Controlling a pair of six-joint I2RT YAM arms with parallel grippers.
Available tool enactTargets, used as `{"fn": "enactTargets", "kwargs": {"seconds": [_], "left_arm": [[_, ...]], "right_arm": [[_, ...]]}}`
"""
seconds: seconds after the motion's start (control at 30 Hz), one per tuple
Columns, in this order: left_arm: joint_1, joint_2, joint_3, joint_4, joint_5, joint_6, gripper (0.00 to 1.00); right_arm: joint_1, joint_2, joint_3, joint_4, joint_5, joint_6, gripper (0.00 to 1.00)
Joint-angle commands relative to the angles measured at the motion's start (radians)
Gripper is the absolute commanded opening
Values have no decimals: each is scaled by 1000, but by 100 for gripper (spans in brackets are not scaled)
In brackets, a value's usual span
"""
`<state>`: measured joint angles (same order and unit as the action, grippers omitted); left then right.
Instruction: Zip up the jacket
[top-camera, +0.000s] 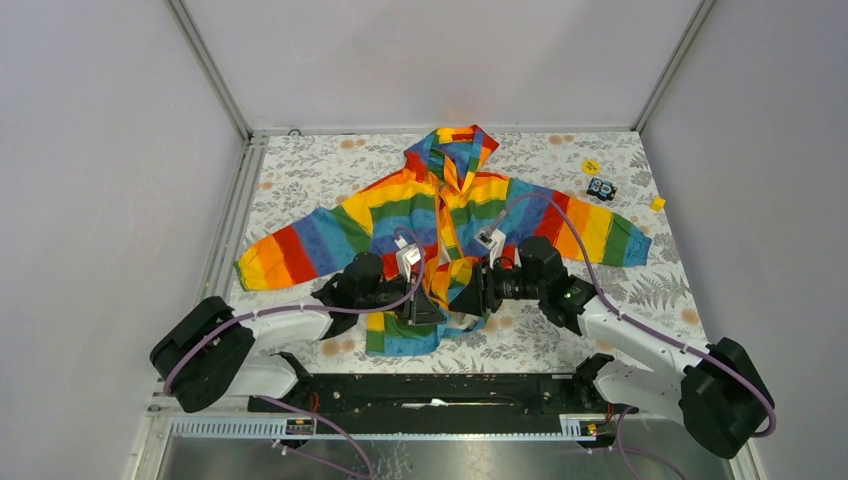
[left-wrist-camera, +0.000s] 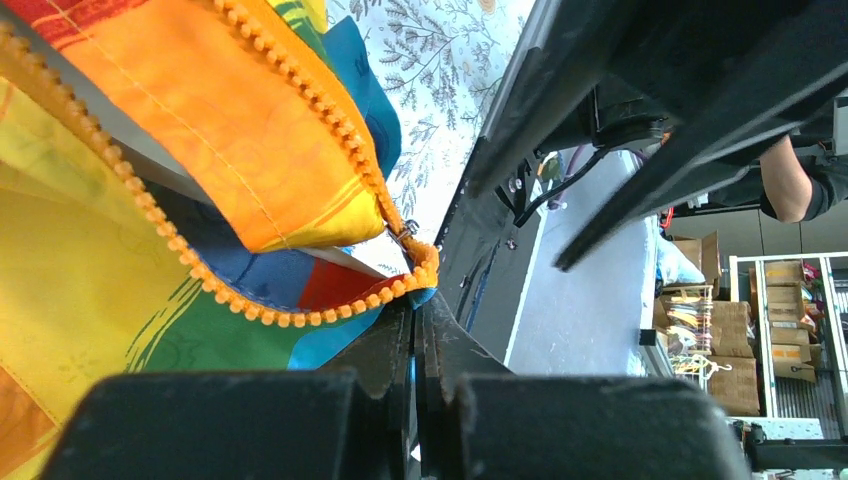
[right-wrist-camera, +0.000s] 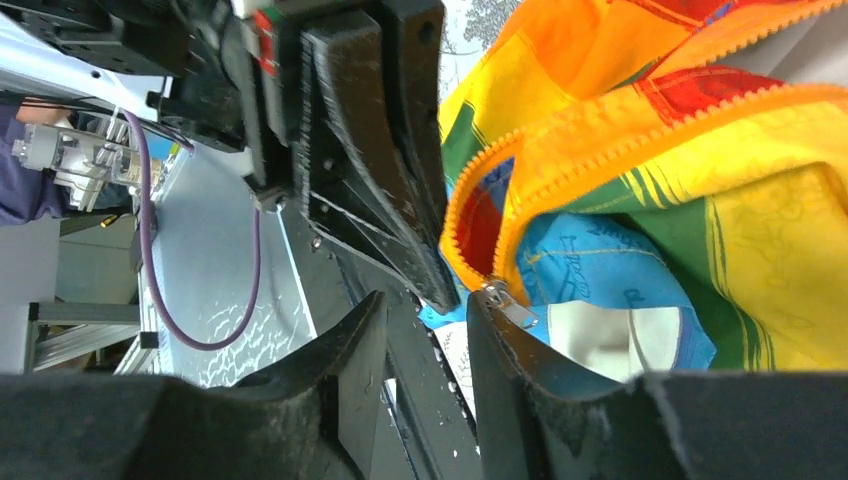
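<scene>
The rainbow-striped jacket (top-camera: 420, 205) lies flat on the table with its hood at the far side, and its front is open along the orange zipper (left-wrist-camera: 300, 318). My left gripper (left-wrist-camera: 418, 312) is shut on the blue bottom hem right below the zipper's lower end, where the metal slider (left-wrist-camera: 404, 232) sits. My right gripper (right-wrist-camera: 425, 300) faces it from the other side, open, with no cloth between its fingers. Its right fingertip (right-wrist-camera: 478, 305) is just beside the slider (right-wrist-camera: 500, 297). From above, both grippers (top-camera: 432, 303) (top-camera: 472, 295) meet at the hem, which is bunched up there.
A yellow disc (top-camera: 590, 166), a small blue and black toy (top-camera: 600, 188) and a yellow cube (top-camera: 657, 203) lie at the back right of the leaf-patterned cloth (top-camera: 300, 180). Metal rails (top-camera: 232, 215) and grey walls border the table.
</scene>
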<state>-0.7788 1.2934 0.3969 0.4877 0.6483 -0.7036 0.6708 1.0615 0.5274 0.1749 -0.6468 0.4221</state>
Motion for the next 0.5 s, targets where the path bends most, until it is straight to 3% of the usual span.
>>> {"fn": "enactTargets", "kwargs": {"seconds": [0.0,0.17,0.3,0.47], "left_arm": [[3,-63,1,24,58,24,0],[3,-86,-7,6,45,29,0],[4,-80,-7,9,46,29,0],[3,-69,-7,7,46,32,0]], "right_arm": [[-4,-10,-55,98,-11,59,44],[-30,8,-106,125,-16,210,46],[-92,36,-192,311,-95,430,63],[-100,140,-215,489,-162,610,68]]}}
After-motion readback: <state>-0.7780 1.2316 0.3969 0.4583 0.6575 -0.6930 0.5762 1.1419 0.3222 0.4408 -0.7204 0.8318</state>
